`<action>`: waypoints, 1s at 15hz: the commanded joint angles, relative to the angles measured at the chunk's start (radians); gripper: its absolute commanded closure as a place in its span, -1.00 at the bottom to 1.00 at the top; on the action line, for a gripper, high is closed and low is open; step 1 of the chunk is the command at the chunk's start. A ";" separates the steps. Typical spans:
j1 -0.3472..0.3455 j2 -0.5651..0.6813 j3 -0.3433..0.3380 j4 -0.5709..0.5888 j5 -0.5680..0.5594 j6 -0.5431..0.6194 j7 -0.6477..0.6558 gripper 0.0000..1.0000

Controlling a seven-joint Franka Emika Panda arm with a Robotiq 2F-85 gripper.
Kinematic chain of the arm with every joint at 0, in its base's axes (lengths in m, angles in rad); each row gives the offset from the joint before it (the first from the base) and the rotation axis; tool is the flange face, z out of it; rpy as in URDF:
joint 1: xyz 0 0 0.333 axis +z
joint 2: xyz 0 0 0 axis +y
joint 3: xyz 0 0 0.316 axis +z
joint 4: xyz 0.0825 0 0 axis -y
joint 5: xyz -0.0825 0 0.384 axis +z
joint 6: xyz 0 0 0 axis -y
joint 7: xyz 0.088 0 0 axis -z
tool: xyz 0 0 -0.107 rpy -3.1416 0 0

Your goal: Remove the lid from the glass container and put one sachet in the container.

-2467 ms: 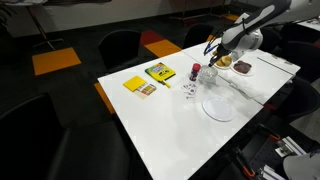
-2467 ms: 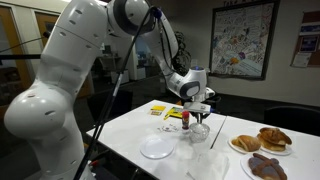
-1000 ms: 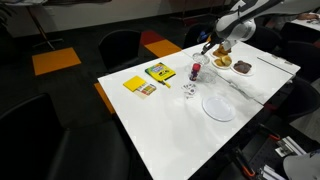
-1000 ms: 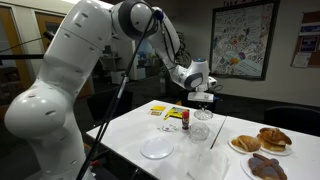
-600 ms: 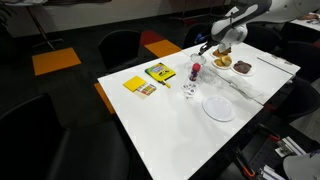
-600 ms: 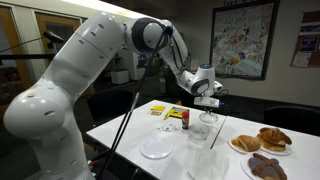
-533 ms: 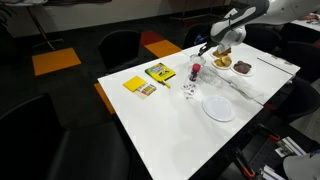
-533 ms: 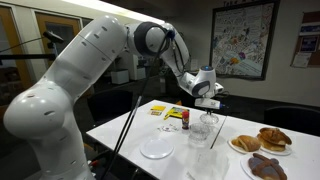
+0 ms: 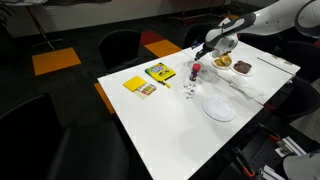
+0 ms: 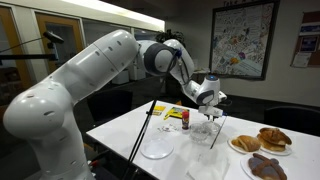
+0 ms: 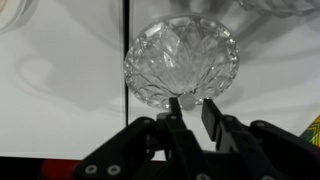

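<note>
In an exterior view your gripper (image 9: 207, 50) hangs over the table's far end, just beside the red cylinder (image 9: 196, 71). The pale plate (image 9: 219, 108) lies nearer.

In an exterior view the glass lid lies under the gripper, with the croissants (image 10: 266, 138) close beside.

In the wrist view the lid (image 11: 182, 58) fills the middle, its near rim at your narrow jaws. You cannot tell whether they pinch it.

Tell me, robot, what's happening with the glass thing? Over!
Gripper down at the rim of the round cut-glass piece; grip unclear. It's the lid. Nothing in the way.
</note>
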 commanded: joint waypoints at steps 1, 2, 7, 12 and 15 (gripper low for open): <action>-0.008 0.044 0.020 0.102 -0.007 -0.092 -0.004 -0.23; -0.003 0.042 0.018 0.113 -0.007 -0.106 -0.002 -0.39; 0.029 -0.011 0.000 0.141 -0.010 -0.244 0.009 -1.00; 0.067 -0.130 -0.005 0.081 0.007 -0.393 0.006 -1.00; 0.088 -0.225 -0.005 -0.007 0.016 -0.386 -0.007 -1.00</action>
